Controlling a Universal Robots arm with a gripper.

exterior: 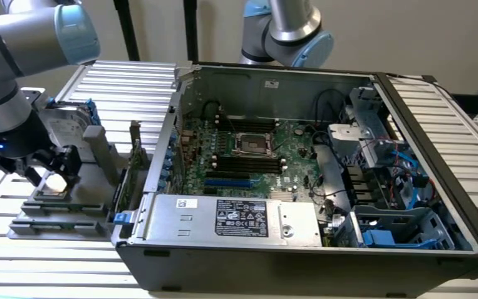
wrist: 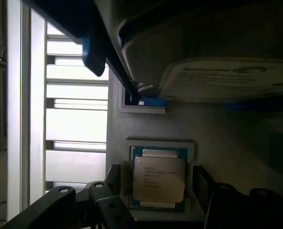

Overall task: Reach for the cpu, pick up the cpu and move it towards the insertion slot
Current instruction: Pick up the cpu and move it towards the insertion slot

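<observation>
Wrist view shows you the claw [wrist: 156,177] spread fully wide, straddling the cpu [wrist: 159,181], with nothing in its grip.

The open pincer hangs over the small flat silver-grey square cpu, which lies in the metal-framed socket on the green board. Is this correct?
No. The small flat silver-grey square cpu lies in a pale grey holder, as the wrist view shows. The open pincer does hang over it.

Print on the cpu [wrist: 159,179] is too small to read. The hard drive [wrist: 227,78] is cut by the edge, its label blurred. In the exterior view the cpu shows as a bright, pale patch between the gripper's fingers.
</observation>
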